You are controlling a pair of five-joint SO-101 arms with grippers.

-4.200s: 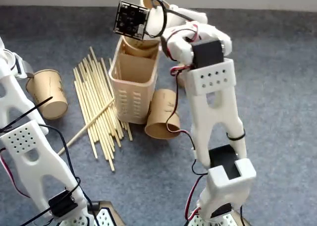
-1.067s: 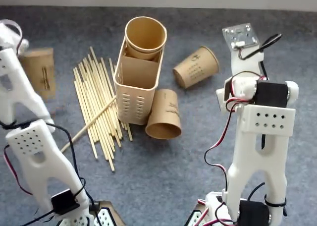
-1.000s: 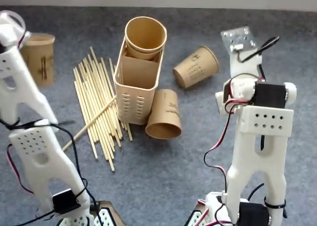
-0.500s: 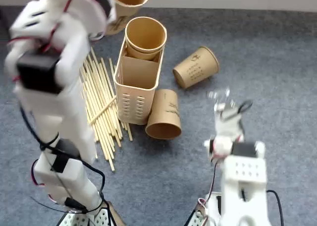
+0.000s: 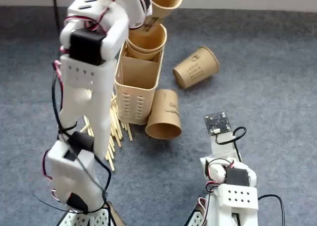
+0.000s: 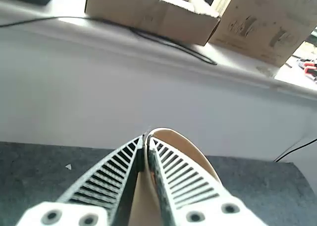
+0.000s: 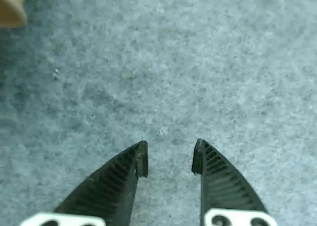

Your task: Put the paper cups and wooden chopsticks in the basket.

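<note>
1. Left gripper (image 6: 145,137): pinched on the rim of a paper cup (image 5: 166,0), which is held tilted over the basket's far end.
2. Basket (image 5: 136,94): set upright, just below and nearer than the held cup; a nested cup (image 5: 148,40) is already seated inside.
3. Right gripper (image 7: 169,159): spread, held over bare carpet (image 7: 237,62), well apart to the near right.

Bright, even light; soft faint shadows hug basket (image 5: 133,98) and lying paper cup (image 5: 163,115); wall (image 6: 148,94) brightly lit
</note>
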